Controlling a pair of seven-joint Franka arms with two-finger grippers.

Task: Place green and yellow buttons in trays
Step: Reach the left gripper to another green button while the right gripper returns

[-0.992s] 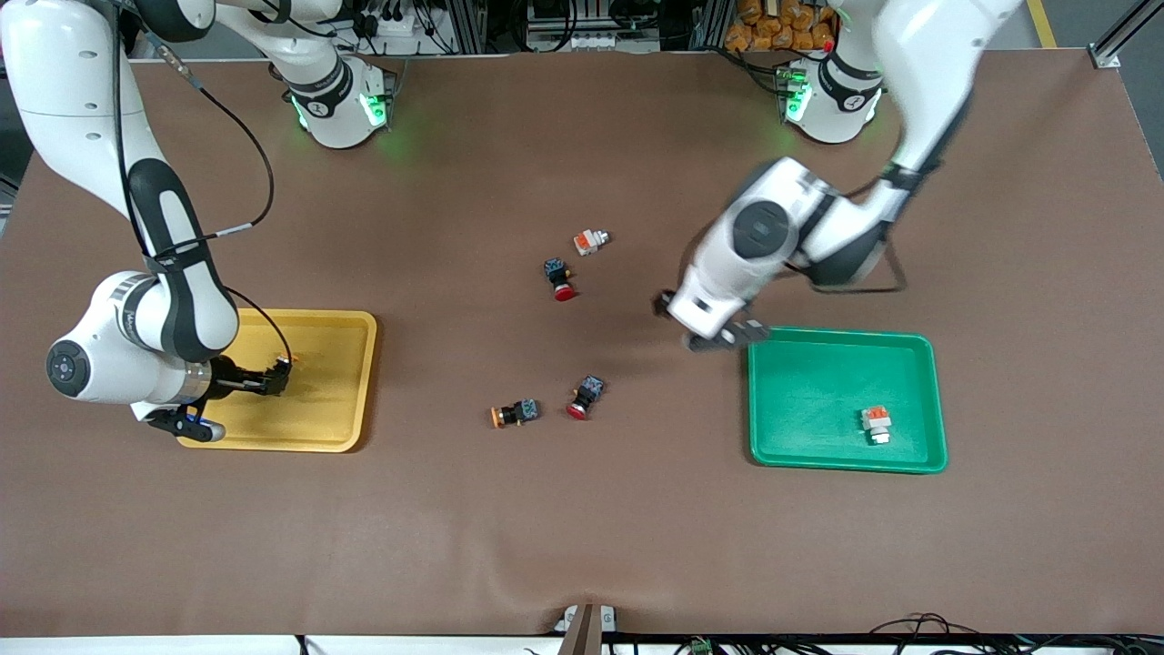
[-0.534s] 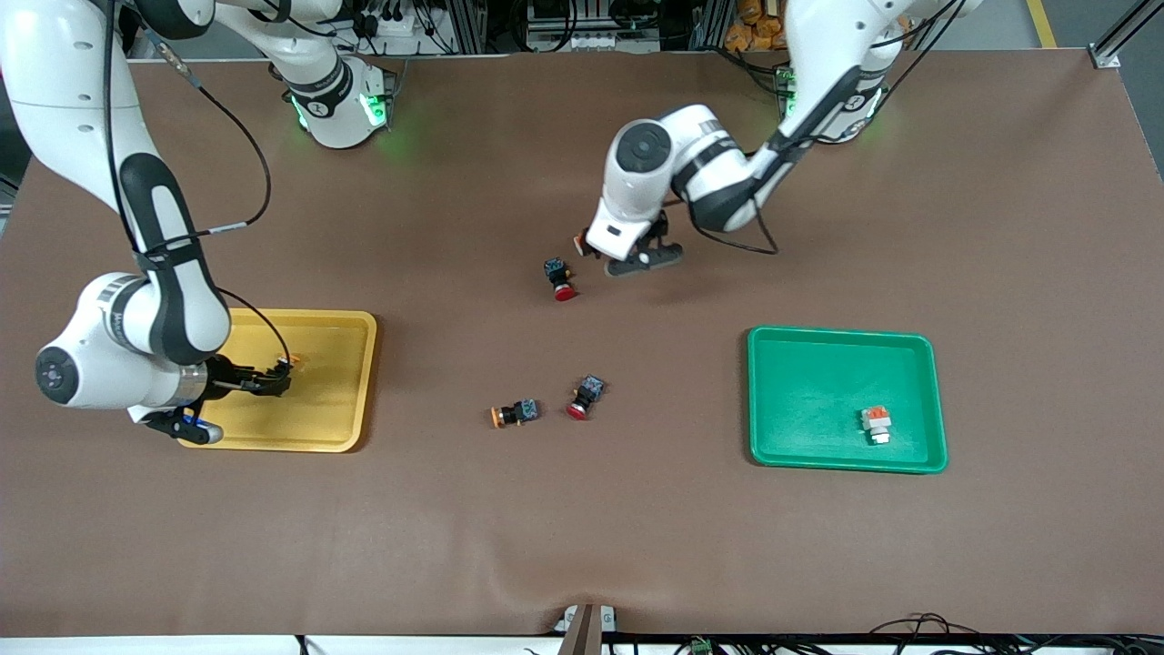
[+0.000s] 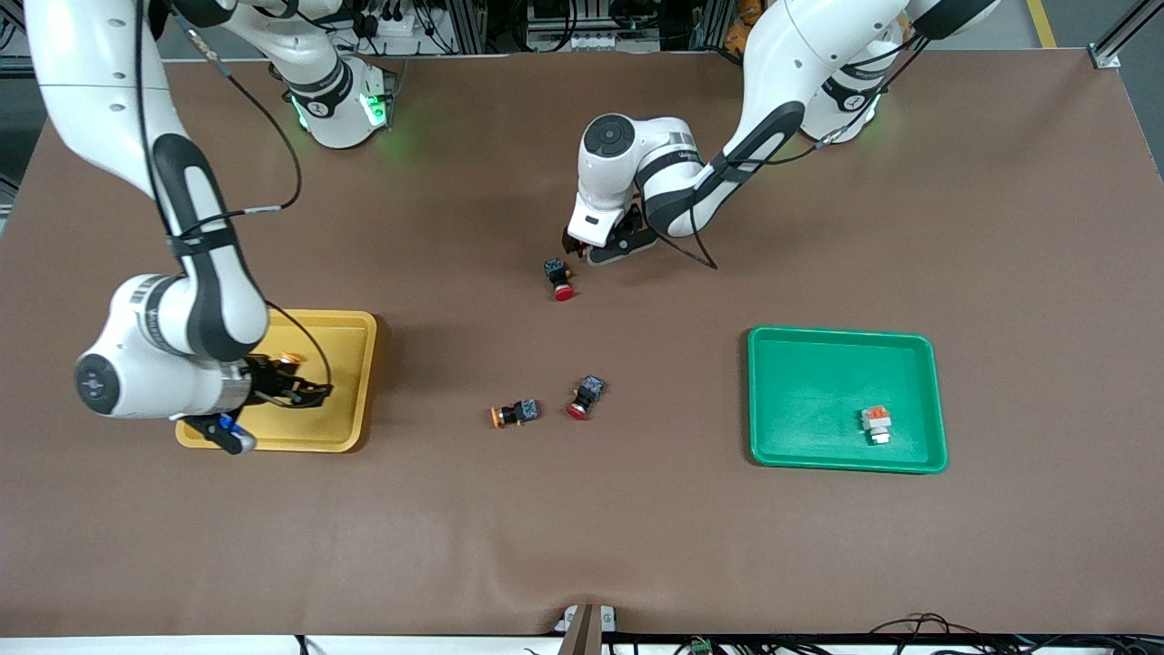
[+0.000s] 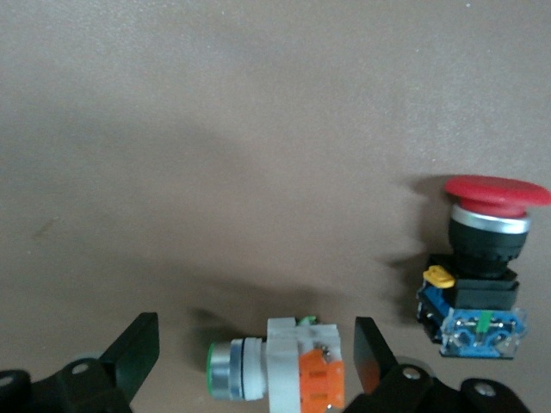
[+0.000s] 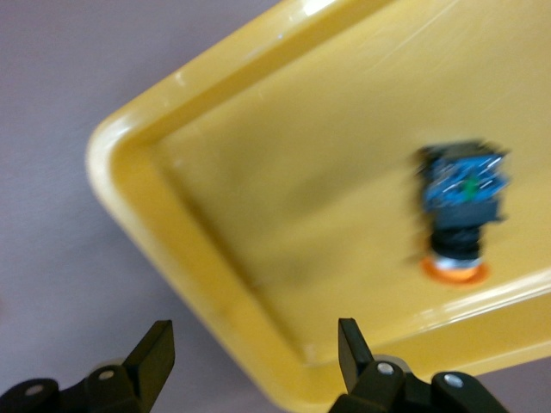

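Brown tabletop (image 3: 582, 546): left tool (image 4: 250, 361), fingers spread, straddled the grey button (image 4: 280, 381) beside a red-capped switch (image 4: 482, 267); it should descend squarely, clear of that switch. Right tool (image 5: 250, 361), released, hung over the yellow tray (image 5: 155, 215) holding a yellow button (image 5: 461, 215).

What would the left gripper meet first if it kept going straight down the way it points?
Most likely the grey-bodied button with the orange block, lying on the table between the open fingers of the left gripper. The red-capped button stands beside that line, probably clear of it.
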